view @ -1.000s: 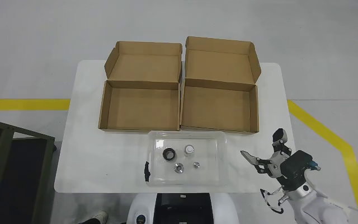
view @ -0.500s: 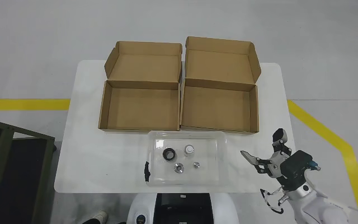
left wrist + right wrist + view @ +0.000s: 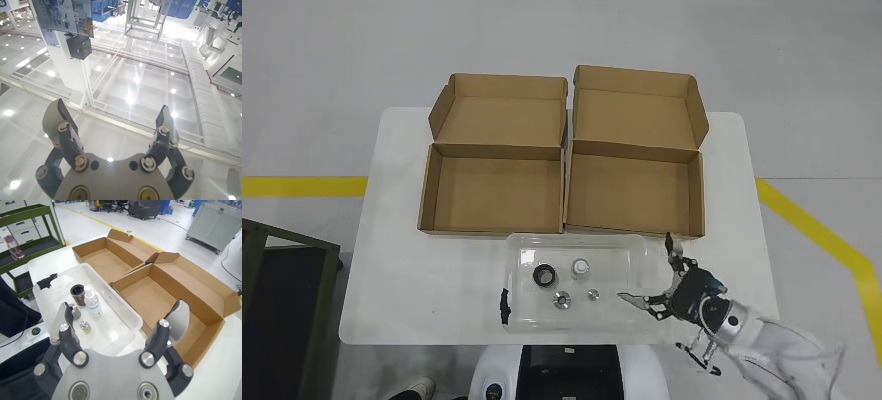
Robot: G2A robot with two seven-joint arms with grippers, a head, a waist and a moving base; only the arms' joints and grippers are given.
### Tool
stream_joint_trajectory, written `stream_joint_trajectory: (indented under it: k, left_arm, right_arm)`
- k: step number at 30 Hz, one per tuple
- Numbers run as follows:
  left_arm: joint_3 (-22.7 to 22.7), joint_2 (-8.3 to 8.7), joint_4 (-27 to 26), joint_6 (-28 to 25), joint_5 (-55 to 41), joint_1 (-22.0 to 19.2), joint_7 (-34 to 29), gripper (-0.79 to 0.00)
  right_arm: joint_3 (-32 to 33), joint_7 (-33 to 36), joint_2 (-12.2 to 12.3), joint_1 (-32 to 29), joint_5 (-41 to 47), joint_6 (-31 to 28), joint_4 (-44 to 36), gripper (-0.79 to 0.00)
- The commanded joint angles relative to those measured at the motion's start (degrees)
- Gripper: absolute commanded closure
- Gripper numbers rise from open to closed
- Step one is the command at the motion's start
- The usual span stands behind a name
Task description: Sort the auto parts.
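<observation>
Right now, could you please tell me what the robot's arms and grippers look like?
Both the left gripper and the right gripper have a grey metal base plate, black linkages with round silver rivets, and two curved pale grey fingers lined with black ribbed pads. The right arm wears a smooth white casing in the top view.

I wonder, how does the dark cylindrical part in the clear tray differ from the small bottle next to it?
The dark cylindrical part is black and squat; the small bottle is pale and taller. The part has an open bore on top, while the bottle ends in a white cap. Both stand upright in the clear tray.
</observation>
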Motion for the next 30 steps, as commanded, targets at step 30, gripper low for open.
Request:
stream_joint_trajectory:
  k: [30]
  left_arm:
    - [0.0,0.0,0.0,0.0,0.0,0.0,0.0,-0.785]
  right_arm:
    - [-22.7,13.1,-2.9,21.3,-2.8,1.4,12.7,-0.656]
